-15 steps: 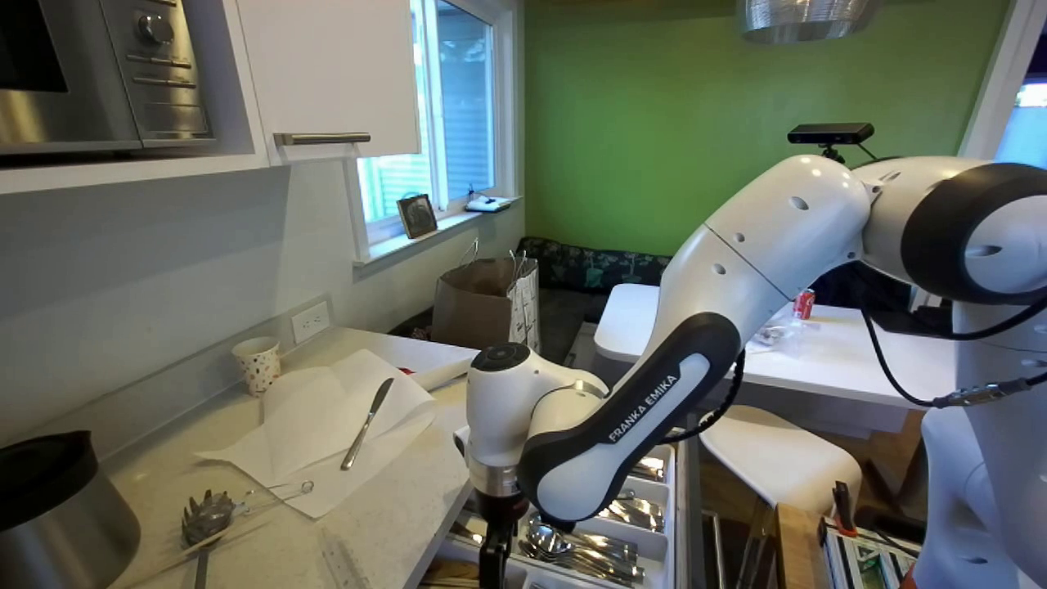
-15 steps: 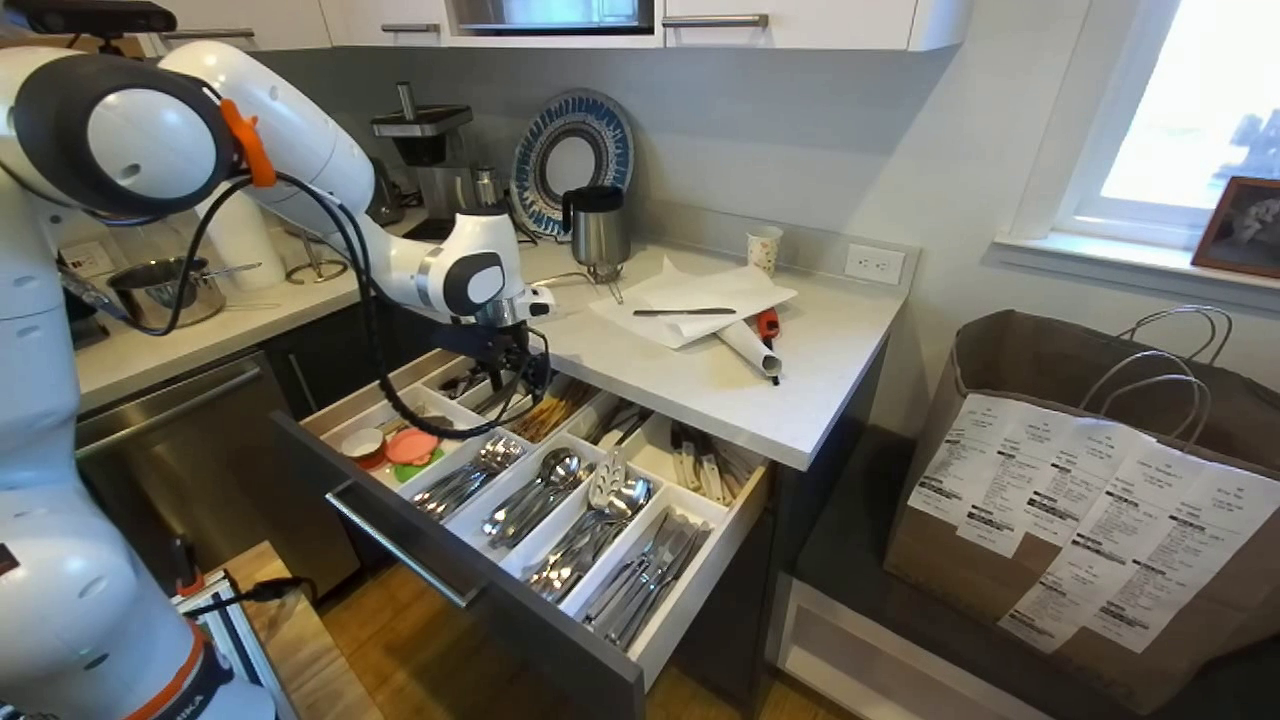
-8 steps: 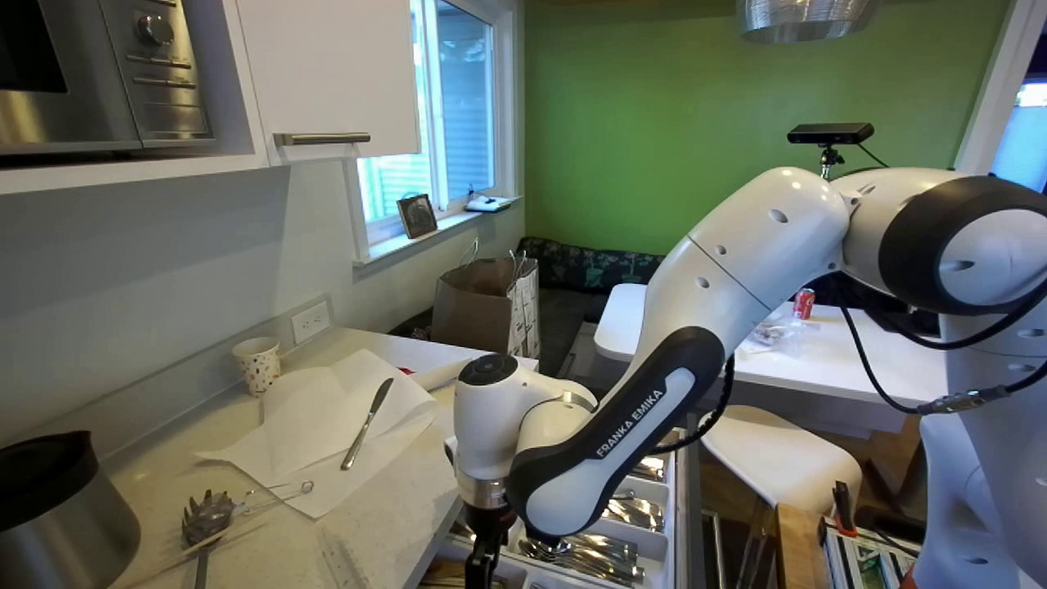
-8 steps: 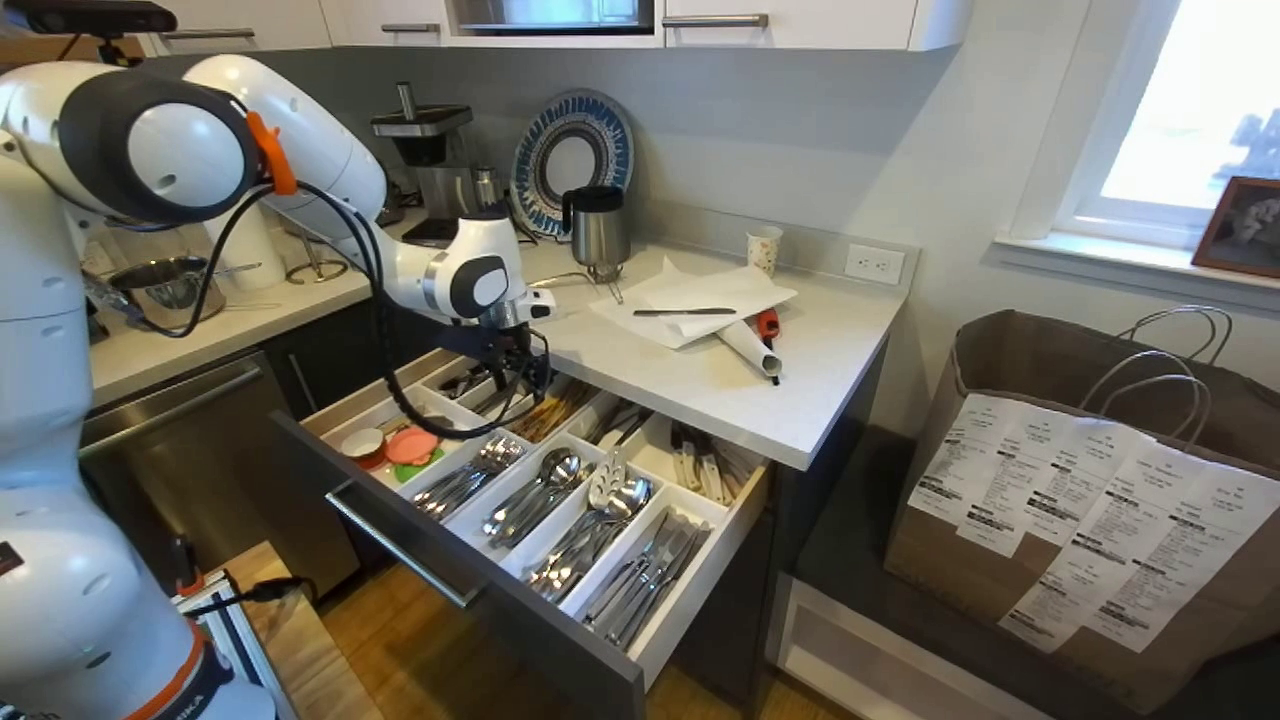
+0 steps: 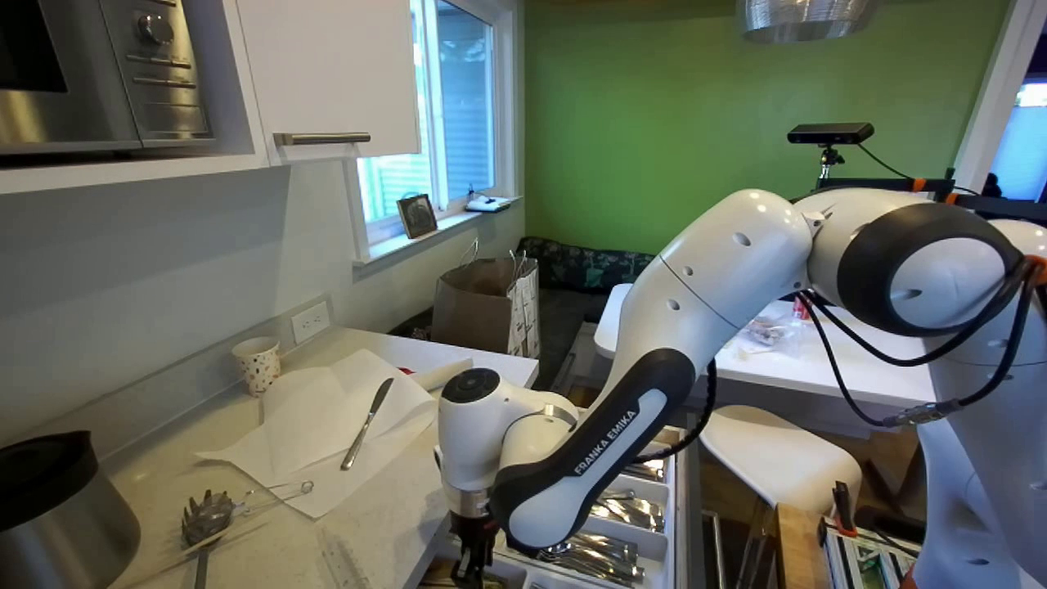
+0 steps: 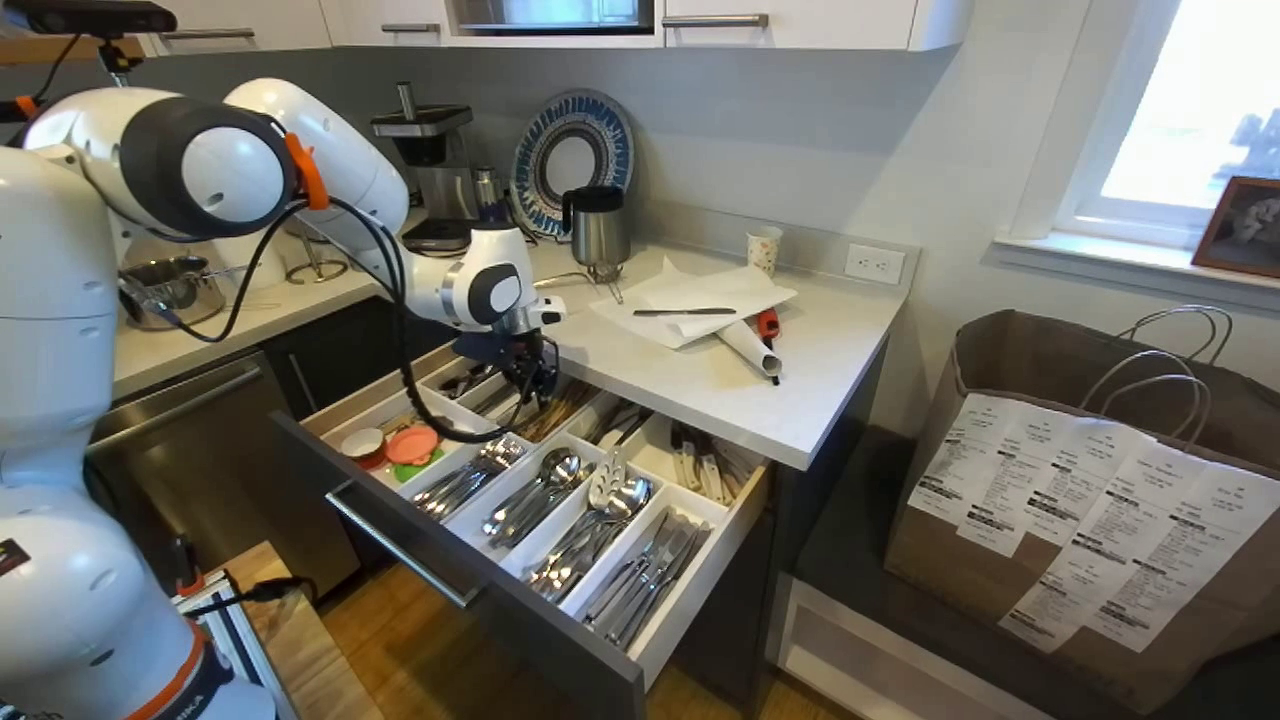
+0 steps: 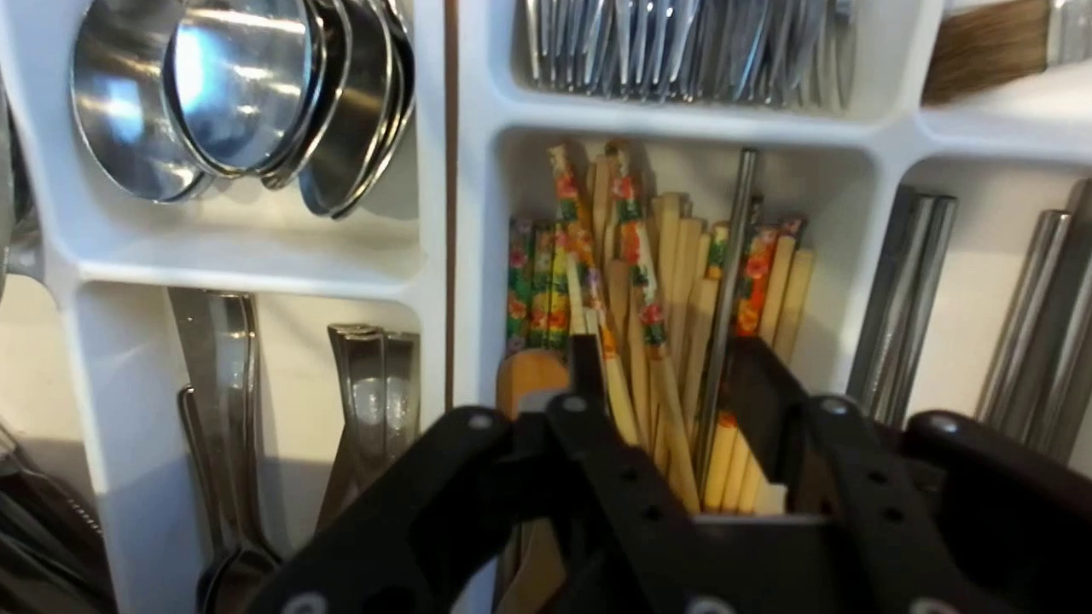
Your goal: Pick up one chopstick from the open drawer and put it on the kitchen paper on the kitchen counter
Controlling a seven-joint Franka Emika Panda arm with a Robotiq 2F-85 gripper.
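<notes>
White-and-black jointed arm (image 5: 712,270): it's arching across the room, its wrist pointing down over the wide, grey-fronted drawer (image 6: 550,640), which is standing pulled out.
Black two-finger gripper (image 7: 668,362): it's hanging above one compartment, jaws standing well apart and clasping nothing; from the wrist view I'm looking straight through the gap.
Pale wooden chopsticks with flowery painted ends (image 7: 638,256): they're crowding that compartment, some of them tilting over their neighbours.
Thin, straight, dark-grey metal chopstick (image 7: 726,315): here's the one to watch, and it's lying in the drawer, slanting across the wooden ones; its lower stretch is showing between the fingers (image 7: 587,367), nearer the one on the wrist view's right side. Whether they're touching it, I can't tell.
White plastic tray (image 7: 478,256): its walls are boxing the chopsticks in, silver cutlery (image 7: 742,51) is packing the compartment just above in the wrist view, and shiny, round-bowled spoons (image 7: 239,85) are nesting off to the left.
White, wrinkled, squarish kitchen paper (image 5: 303,409): it's spreading over the pale cream kitchen counter (image 6: 830,340), apart from the gripper, and it's carrying a slim metal knife (image 5: 368,424).
Speckled paper cup (image 6: 763,250): it's standing upright just beside the paper.
Brown paper bag (image 5: 474,311): it's gaping beyond the counter's end.
</notes>
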